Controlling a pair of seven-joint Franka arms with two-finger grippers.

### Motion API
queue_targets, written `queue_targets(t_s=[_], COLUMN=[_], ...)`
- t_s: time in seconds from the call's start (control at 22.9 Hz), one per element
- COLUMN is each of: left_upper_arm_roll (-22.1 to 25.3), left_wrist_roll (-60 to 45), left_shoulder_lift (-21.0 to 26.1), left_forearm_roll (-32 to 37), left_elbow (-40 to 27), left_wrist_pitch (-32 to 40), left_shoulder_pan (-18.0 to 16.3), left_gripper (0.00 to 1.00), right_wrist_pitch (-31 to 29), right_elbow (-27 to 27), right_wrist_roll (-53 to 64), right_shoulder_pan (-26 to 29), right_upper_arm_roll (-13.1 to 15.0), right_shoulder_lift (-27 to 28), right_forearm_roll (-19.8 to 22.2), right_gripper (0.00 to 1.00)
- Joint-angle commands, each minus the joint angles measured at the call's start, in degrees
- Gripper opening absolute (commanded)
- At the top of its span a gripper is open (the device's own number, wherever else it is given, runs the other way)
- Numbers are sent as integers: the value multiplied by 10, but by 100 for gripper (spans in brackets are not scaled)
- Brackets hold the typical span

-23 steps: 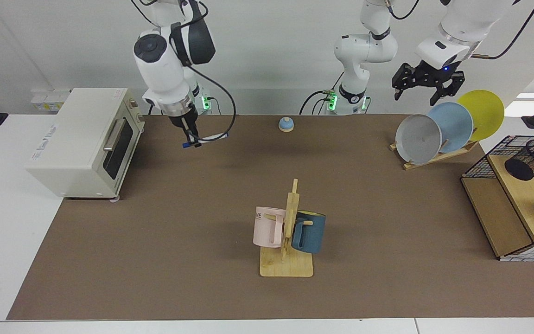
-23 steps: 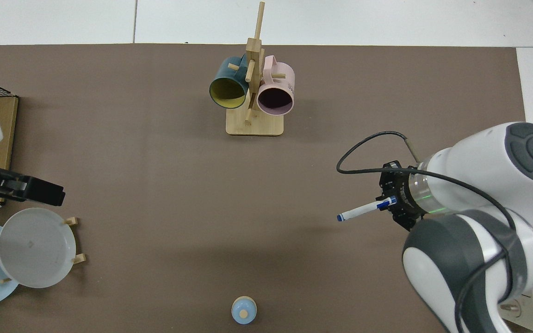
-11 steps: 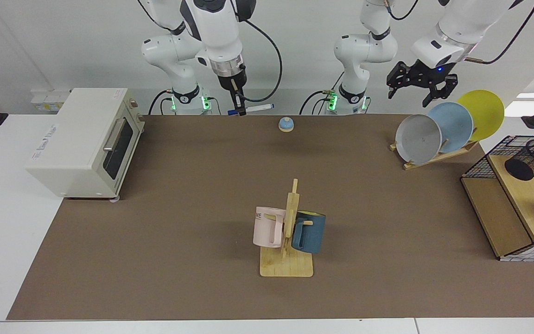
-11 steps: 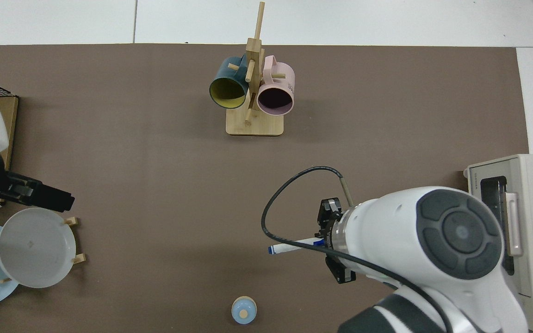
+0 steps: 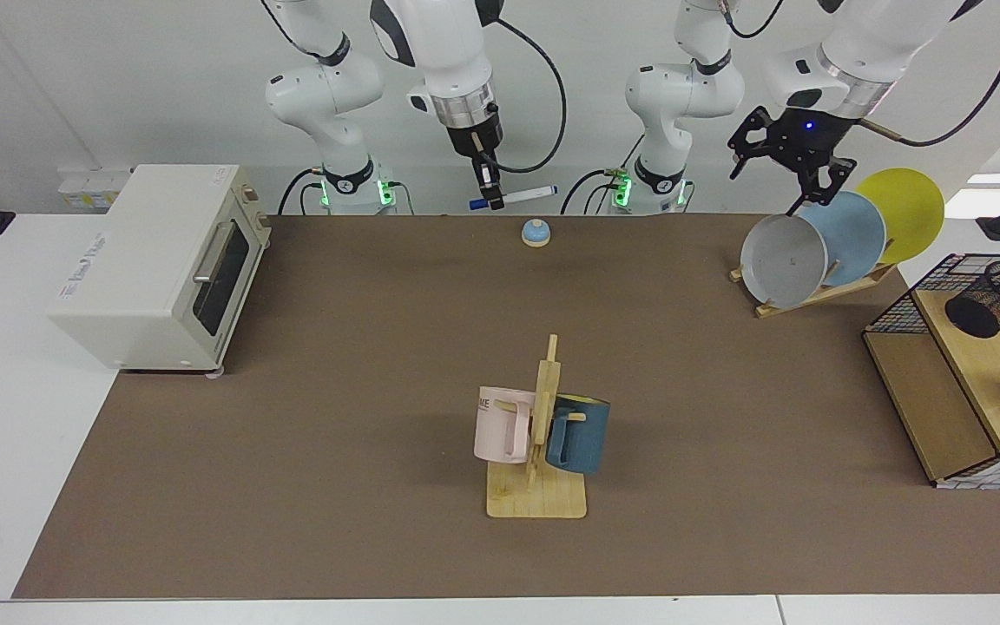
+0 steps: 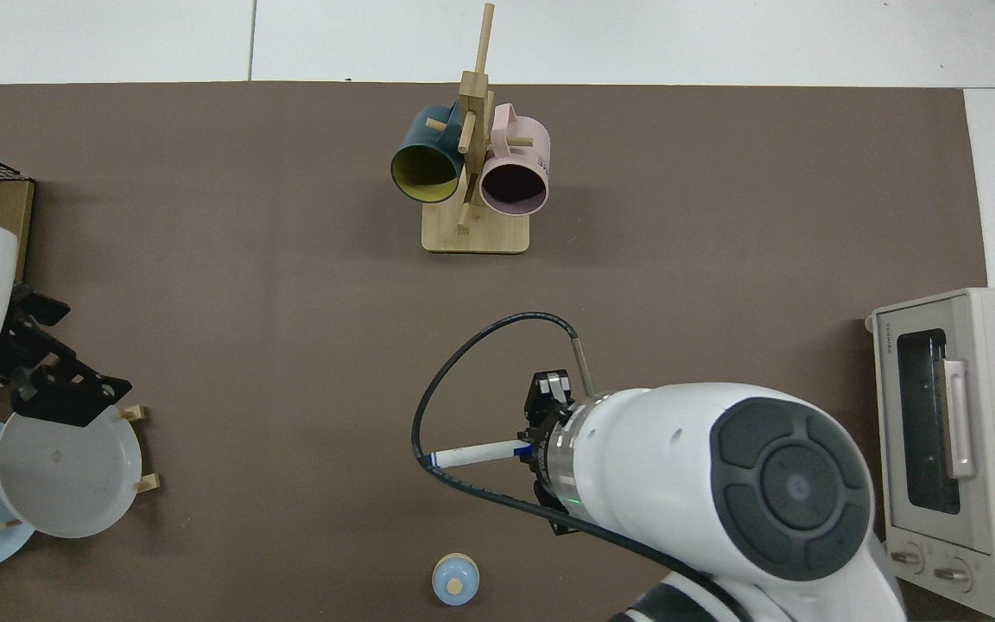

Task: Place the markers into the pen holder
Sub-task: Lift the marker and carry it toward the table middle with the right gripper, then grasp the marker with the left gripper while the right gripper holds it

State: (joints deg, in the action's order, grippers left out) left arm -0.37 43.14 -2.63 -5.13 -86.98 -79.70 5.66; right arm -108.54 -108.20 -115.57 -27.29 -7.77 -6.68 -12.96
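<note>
Meanwhile the right gripper [image 5: 490,201] pinches the marker [image 5: 517,195] near its blue cap, holding it level above the table's far edge, the left gripper [image 5: 799,174] hangs with jaws spread over the plate rack [image 5: 821,291], and the black mesh pen holder [image 5: 995,299] stands on the wire shelf [image 5: 943,408] with nothing visible inside

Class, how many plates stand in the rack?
3: grey plate in front, blue plate behind it, yellow plate at the back. Others may be hidden.
</note>
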Motion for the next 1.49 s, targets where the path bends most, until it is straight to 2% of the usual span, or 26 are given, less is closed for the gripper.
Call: queue_targets(t_s=[0.0,0.31,0.7,0.83,0.96,1.14,1.27,1.44], left_upper_arm_roll=[0,-2,-3,-5,-8,-8,-8,-9], left_wrist_roll=[95,200,211,210,209,207,204,187], left_shoulder_lift=[-36,-63,-97,-104,-111,-110,-109,-106], left_forearm_roll=[-31,-66,-69,-87,-104,-110,-111,-119], left_elbow=[-56,-100,-186,-210,-238,-257,-274,-279], left_wrist_pitch=[-48,-71,-114,-150,-178,-195,-212,-217], left_shoulder_pan=[3,9,97,102,120,149,161,174], left_gripper=[96,95,93,93,93,82,80,71], right_wrist_pitch=[-25,-62,-72,-69,-73,-72,-71,-69], right_elbow=[48,61,86,91,92,97,97,97], right_wrist_roll=[-38,-73,-81,-81,-82,-81,-81,-81], right_shoulder_pan=[-29,-63,-80,-81,-80,-77,-77,-75], right_upper_arm_roll=[2,2,2,2,2,2,3,2], right_shoulder_lift=[50,77,105,113,115,119,119,119], right_forearm_roll=[-21,-22,-20,-18,-19,-20,-20,-20], right_gripper=[0,0,0,0,0,0,0,0])
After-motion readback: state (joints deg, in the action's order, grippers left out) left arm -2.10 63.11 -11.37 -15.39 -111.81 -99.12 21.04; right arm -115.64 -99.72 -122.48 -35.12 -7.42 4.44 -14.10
